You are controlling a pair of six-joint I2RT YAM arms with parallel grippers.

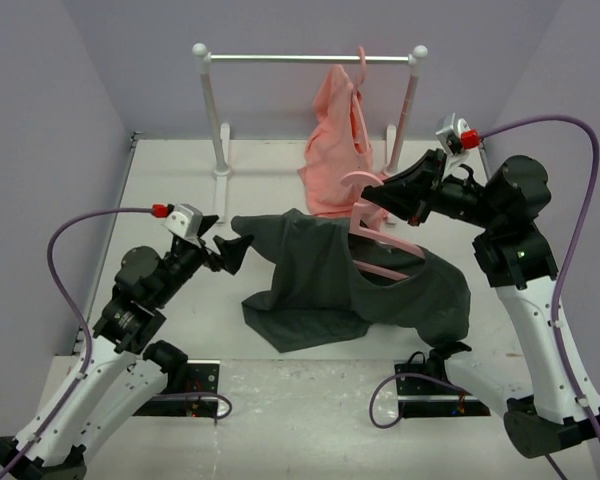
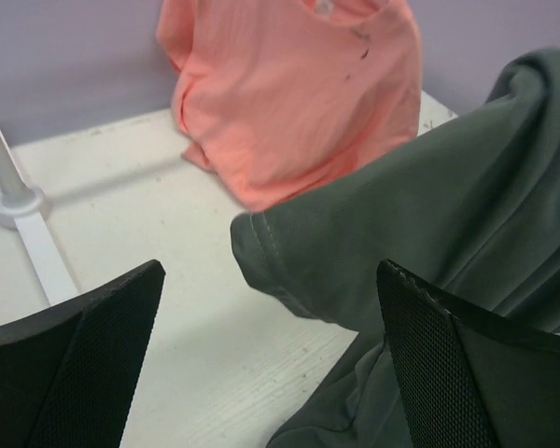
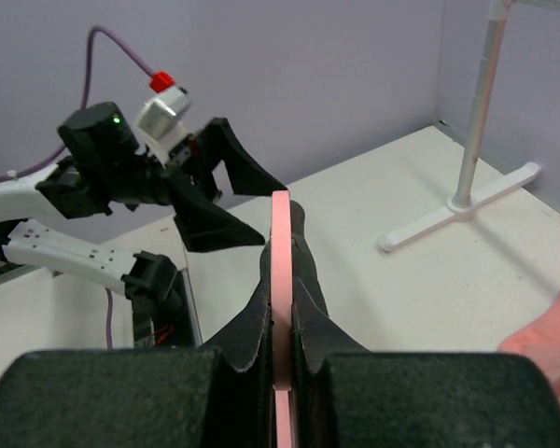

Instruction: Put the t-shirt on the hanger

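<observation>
Hanging across the middle of the frame, the t-shirt (image 1: 320, 275) drapes over the hanger (image 1: 390, 243) clamped in the right gripper (image 1: 372, 200), its sleeve (image 2: 289, 257) reaching frame-left toward the wide-open left gripper (image 1: 225, 238) just beside it.

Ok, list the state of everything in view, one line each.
t-shirt: partly draped over the hanger, lower part on the table, ungripped.
hanger: lifted, clamped, partly inside the t-shirt.
left fingers: open, by the sleeve, holding nothing.
right fingers: shut on the hanger.
pink garment: hanging on the rack.
rack: upright.
</observation>
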